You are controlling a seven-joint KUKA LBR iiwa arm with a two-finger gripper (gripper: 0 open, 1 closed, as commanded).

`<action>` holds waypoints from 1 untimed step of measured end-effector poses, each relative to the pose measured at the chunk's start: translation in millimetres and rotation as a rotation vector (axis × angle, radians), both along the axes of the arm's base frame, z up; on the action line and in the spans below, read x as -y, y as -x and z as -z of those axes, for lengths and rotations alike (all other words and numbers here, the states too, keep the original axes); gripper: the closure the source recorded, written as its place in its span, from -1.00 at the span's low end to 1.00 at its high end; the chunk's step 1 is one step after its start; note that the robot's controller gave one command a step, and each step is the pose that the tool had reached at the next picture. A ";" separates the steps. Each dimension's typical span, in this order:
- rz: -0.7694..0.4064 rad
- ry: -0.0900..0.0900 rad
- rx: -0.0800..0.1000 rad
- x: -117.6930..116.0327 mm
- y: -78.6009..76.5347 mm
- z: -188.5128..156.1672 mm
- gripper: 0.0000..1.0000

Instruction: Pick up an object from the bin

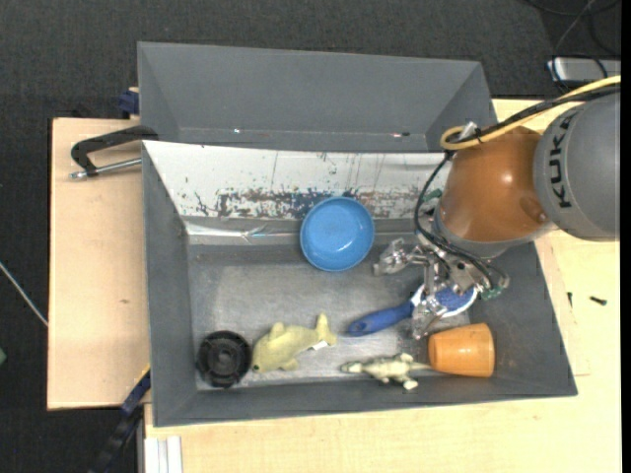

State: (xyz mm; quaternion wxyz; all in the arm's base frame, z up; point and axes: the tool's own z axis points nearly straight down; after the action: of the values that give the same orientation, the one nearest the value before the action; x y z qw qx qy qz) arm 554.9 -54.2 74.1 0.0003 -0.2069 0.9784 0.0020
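bowl (337,233) blue | cup (460,351) orange | fish toy (293,344) yellow | disc (222,356) blk | bin (168,294) grey

Gripper (432,308) hanging low over right end of blue handled tool (380,320); orange cup (461,351) lying just beside; blue bowl (337,233) sitting further back.

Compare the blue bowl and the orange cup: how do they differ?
The blue bowl sits by the back wall, opening facing the camera; the orange cup lies on its side near the front right. The bowl looks wider than the cup. Both are plain, single-coloured vessels.
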 end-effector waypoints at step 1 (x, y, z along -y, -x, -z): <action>0.003 0.002 0.005 2.4 -1.3 -3.4 1.00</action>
State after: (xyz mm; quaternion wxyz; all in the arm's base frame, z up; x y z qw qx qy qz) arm 556.2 -56.6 77.5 0.0023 -0.2054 0.9787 0.0003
